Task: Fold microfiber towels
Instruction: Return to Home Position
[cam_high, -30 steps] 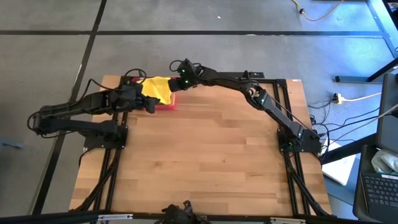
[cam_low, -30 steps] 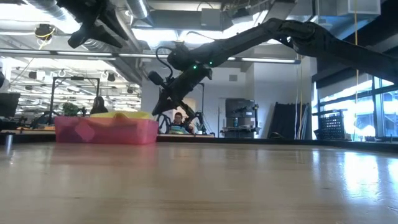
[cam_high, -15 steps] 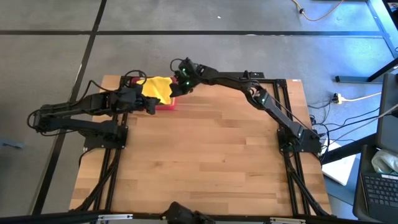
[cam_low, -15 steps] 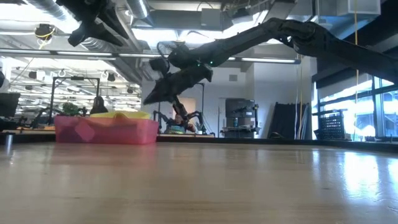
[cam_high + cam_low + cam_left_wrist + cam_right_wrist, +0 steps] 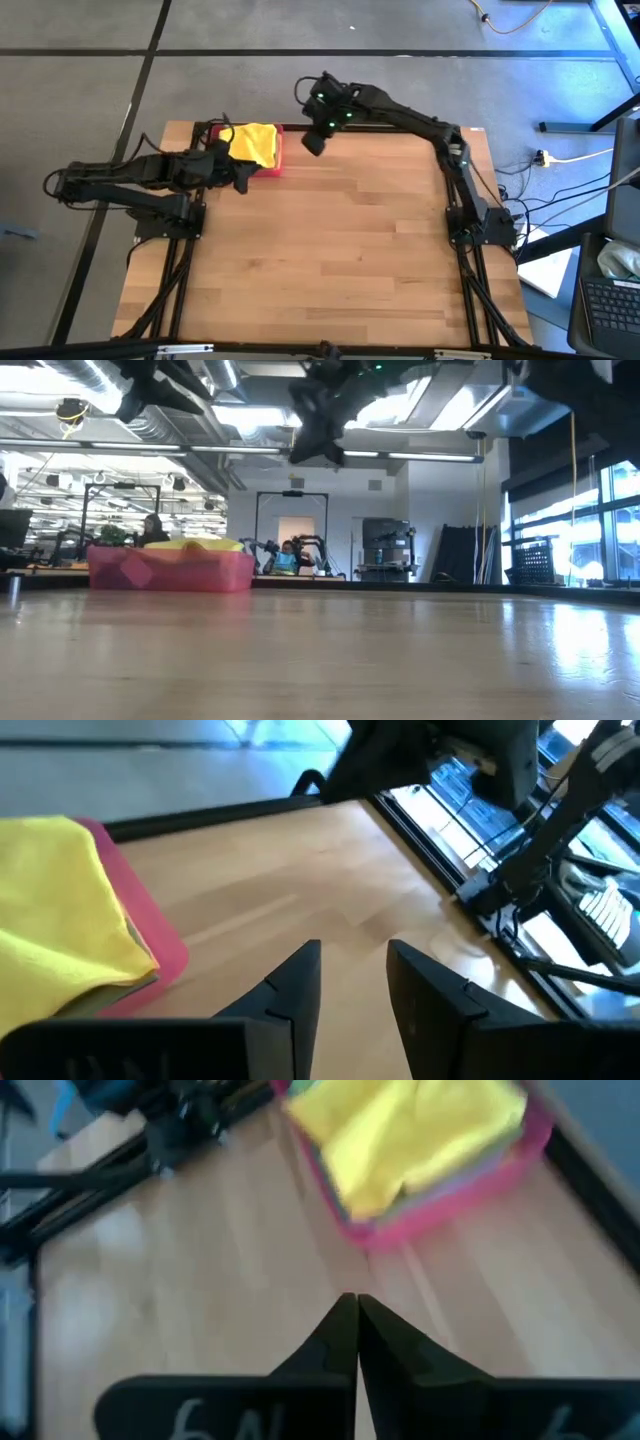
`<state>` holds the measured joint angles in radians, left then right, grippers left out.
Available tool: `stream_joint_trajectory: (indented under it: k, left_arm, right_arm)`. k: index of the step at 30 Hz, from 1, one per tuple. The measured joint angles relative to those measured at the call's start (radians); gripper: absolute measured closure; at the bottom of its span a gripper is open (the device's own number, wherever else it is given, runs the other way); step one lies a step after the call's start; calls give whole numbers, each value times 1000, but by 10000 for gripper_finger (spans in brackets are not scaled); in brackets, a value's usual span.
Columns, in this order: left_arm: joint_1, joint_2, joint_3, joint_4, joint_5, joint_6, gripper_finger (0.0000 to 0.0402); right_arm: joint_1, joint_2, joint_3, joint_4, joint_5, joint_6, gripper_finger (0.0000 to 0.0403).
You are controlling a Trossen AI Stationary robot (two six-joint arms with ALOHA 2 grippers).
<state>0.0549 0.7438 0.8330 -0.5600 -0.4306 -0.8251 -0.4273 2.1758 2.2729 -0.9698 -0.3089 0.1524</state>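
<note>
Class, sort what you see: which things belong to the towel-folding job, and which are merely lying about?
Job: folded yellow microfiber towel; rigid pink rectangular tray holding it; left gripper; right gripper.
Not part of it: black laptop keyboard beside the table; person in the room behind.

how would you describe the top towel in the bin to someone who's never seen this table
On the wooden table, look to the top-left corner in the high view, where a pink bin sits. The yellow towel lies folded on top inside it, the only bright yellow thing; only slivers of other cloth show beneath.
</note>
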Motion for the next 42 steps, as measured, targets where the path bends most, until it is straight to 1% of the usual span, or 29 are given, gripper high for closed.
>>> stream_joint_trajectory:
  k: [2,4,6,9,14,18,23,26,28,32,33,36,39,42]
  left_arm:
    - [-47,-17,0,-19,-57,5,293]
    - [-90,-38,-7,-41,-114,-5,297]
    - [-128,-68,-41,-41,-154,-28,304]
    - [-175,-140,-135,20,-177,-68,319]
    - [-213,-291,-310,205,-176,-80,359]
    - [-214,-416,-406,244,-138,-86,394]
    - [-214,-585,-511,245,-127,-152,401]
    - [-214,-679,-572,244,-121,-200,401]
    - [-214,-736,-610,253,-90,-225,401]
    - [-221,-742,-675,263,11,-306,401]
    - [-227,-741,-694,288,18,-326,401]
    - [-242,-739,-760,406,4,-333,401]
    - [-244,-736,-779,488,-45,-269,401]
    - [-244,-742,-813,611,-54,-222,401]
  right_arm:
    - [-8,-59,-88,-6,-36,-5,387]
    - [-17,-136,-213,-4,-37,-9,387]
    - [-31,-236,-370,33,-39,-15,387]
    - [-57,-426,-659,184,-53,42,392]
    - [-80,-749,-1106,483,-94,243,397]
    - [-79,-979,-1388,689,-84,427,388]
    - [-84,-1243,-1682,906,-14,655,381]
    - [-91,-1383,-1809,940,-2,737,385]
    - [-96,-1468,-1869,939,-6,779,389]
    - [-102,-1638,-1964,941,-39,854,398]
    - [-102,-1682,-1979,942,-40,865,399]
    - [-102,-1832,-2030,943,-41,891,397]
    - [-102,-1975,-2067,912,-54,934,392]
    - [-102,-2091,-2091,856,-64,993,389]
